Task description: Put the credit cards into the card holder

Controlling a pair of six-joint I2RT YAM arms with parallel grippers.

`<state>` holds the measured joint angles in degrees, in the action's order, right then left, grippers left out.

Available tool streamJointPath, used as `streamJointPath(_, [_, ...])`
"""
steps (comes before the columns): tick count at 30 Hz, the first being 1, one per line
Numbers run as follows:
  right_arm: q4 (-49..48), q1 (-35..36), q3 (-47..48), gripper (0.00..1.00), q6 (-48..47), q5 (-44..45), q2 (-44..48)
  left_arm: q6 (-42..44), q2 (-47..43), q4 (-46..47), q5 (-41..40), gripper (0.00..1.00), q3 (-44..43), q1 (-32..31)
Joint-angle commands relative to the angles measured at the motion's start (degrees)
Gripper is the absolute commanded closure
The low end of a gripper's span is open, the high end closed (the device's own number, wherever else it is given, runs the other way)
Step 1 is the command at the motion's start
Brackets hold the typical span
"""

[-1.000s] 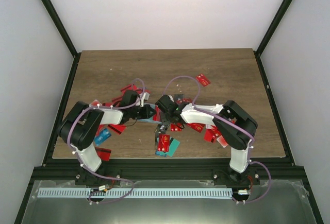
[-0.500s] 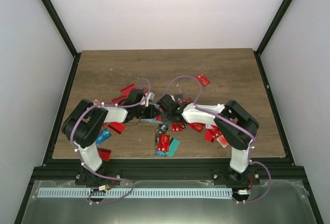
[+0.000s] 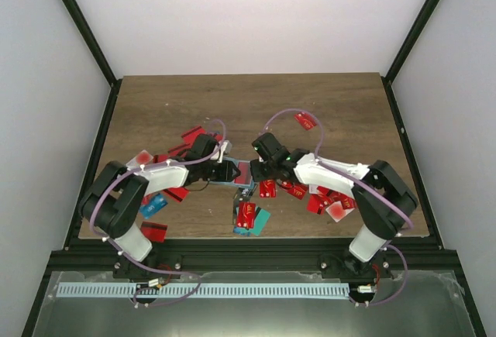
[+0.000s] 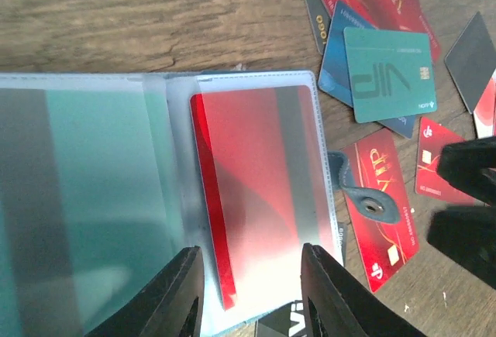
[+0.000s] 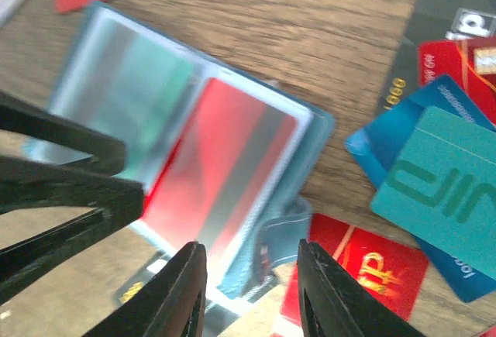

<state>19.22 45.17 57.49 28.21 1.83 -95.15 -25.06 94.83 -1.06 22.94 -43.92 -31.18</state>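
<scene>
Card holder: lying open on tabletop — red card sleeved inside.
Left claw: spread over it.
Right claw: spread — nothing pinched.

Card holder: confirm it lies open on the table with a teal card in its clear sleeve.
Yes. One sleeve holds a red card, the other a teal one; the left wrist view shows it. The card holder does lie open on the table.
</scene>
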Motion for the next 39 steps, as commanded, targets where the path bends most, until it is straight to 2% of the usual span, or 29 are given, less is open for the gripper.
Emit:
streamJointPath(1, [-1.2, 0.0, 2.2, 0.64, 1.4, -7.0, 3.6, 1.5, -3.8, -4.2, -3.1, 0.64, -0.2, -0.5])
streamJointPath(5, [-2.7, -0.7, 3.5, 0.60, 3.8, -9.5, 2.2, 2.2, -5.0, -4.0, -4.0, 0.73, -0.3, -0.5])
streamJointPath(12, [-7.0, -6.2, 2.3, 0.59, 6.0, -17.1, -3.2, 3.1, -1.1, -1.4, -1.5, 0.87, -1.4, -0.5])
streamJointPath(16, [-9.3, -7.3, 1.7, 0.59, 5.8, -20.4, -5.8, 3.5, 1.6, -0.8, -1.5, 0.89, -2.0, -0.5])
streamJointPath(25, [-11.3, -7.5, 0.6, 0.60, 6.1, -21.9, -8.4, 3.8, 4.1, -0.2, -2.3, 0.92, -1.6, -0.5])
streamJointPath(32, [-10.6, -7.6, 0.2, 0.60, 6.8, -20.2, -9.5, 4.1, 5.6, 0.3, -2.4, 0.96, -1.5, -0.4])
streamJointPath(39, [-10.2, -7.5, -1.7, 0.59, 6.8, -18.5, -6.7, 4.1, 6.7, 0.4, -2.6, 0.96, -1.7, -0.5])
